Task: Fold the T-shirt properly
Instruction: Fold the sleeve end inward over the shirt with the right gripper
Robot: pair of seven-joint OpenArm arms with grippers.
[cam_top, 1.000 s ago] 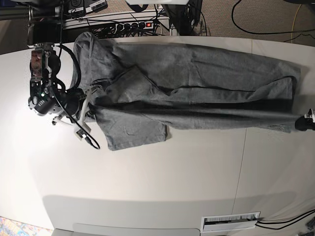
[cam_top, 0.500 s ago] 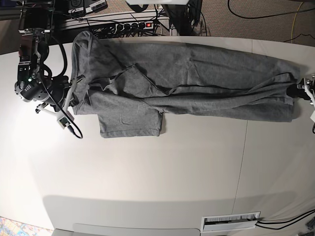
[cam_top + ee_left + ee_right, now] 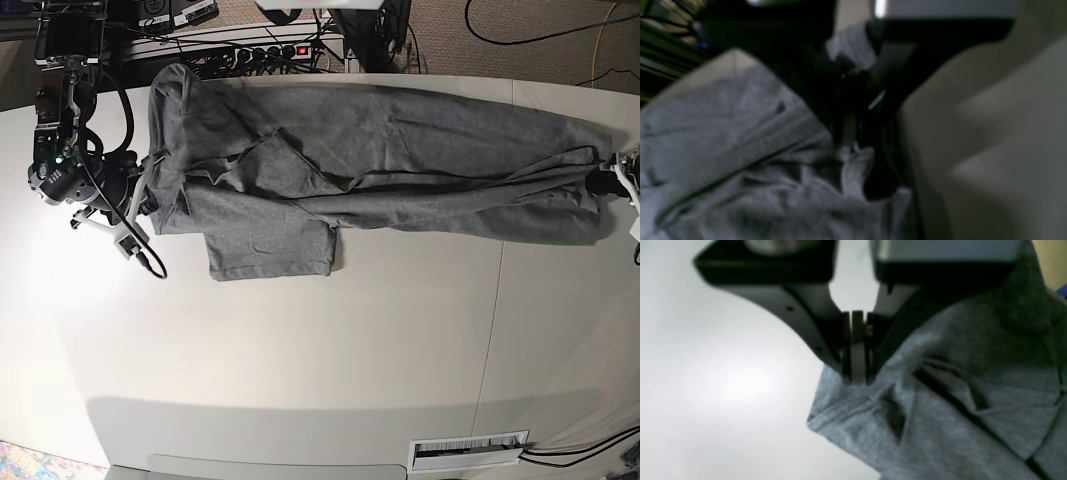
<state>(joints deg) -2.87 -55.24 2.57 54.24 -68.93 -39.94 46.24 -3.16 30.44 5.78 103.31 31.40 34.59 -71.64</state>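
The heather-grey T-shirt [image 3: 380, 165] lies stretched lengthwise across the white table [image 3: 300, 360], folded over itself with one sleeve [image 3: 268, 248] sticking out toward the front. My right gripper [image 3: 148, 190], at the base view's left, is shut on nothing; its fingertips [image 3: 857, 350] are above the cloth. My left gripper [image 3: 605, 182], at the right edge, is shut on the shirt's other end; in the blurred left wrist view the cloth [image 3: 740, 160] bunches at the dark fingers [image 3: 850, 133].
A power strip [image 3: 270, 50] and cables lie behind the table's far edge. A white vent-like box [image 3: 468, 452] sits at the front right. The table's front half is bare white surface.
Both grippers have pulled the shirt away from the front edge and outward, drawing it tauter; the right gripper moved left and back, the left gripper moved back. In the last half second little moved.
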